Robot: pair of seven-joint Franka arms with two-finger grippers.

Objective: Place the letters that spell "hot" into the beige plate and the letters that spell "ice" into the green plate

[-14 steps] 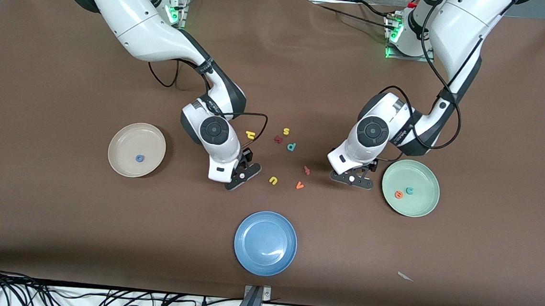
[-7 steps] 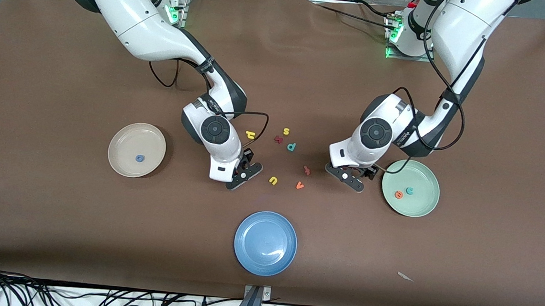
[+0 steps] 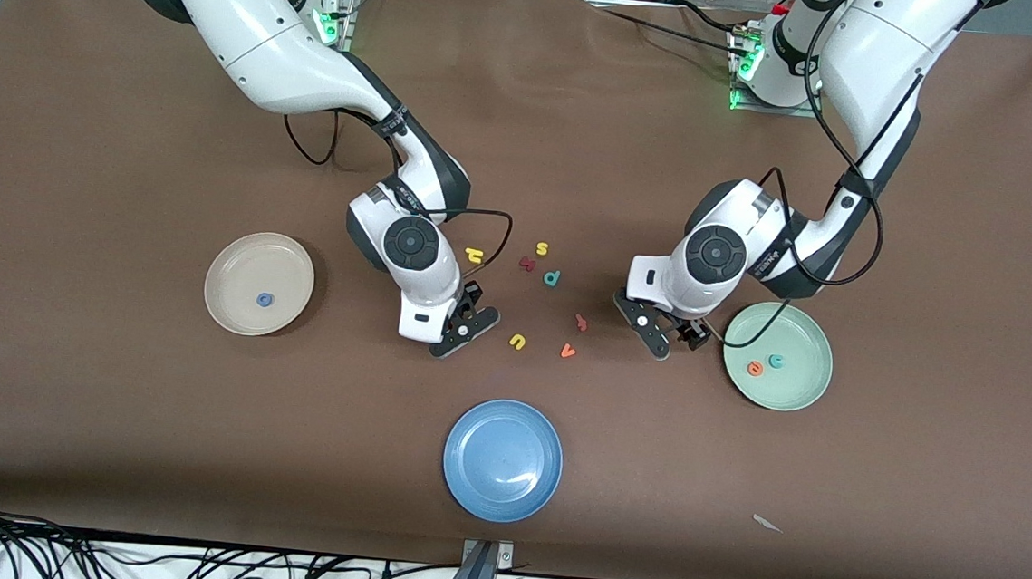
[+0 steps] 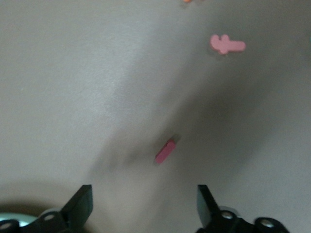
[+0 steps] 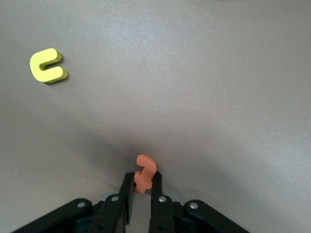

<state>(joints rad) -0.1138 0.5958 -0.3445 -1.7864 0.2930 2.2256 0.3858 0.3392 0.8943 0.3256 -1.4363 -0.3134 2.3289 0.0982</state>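
Right gripper (image 5: 141, 187) pinching 1 orange foam t (image 5: 144, 174); 1 yellow u (image 5: 46, 65) lying nearby. Left gripper (image 4: 144, 206) hovering with fingers spread over 1 dark red bar i (image 4: 165, 151).

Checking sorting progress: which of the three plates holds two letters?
The green plate, holding an orange letter and a teal letter; the beige plate holds one, the blue plate none.

Beige plate (image 3: 242, 252) (blue o (image 3: 264, 300)); mint-green plate (image 3: 799, 391); brown table (image 3: 108, 406).
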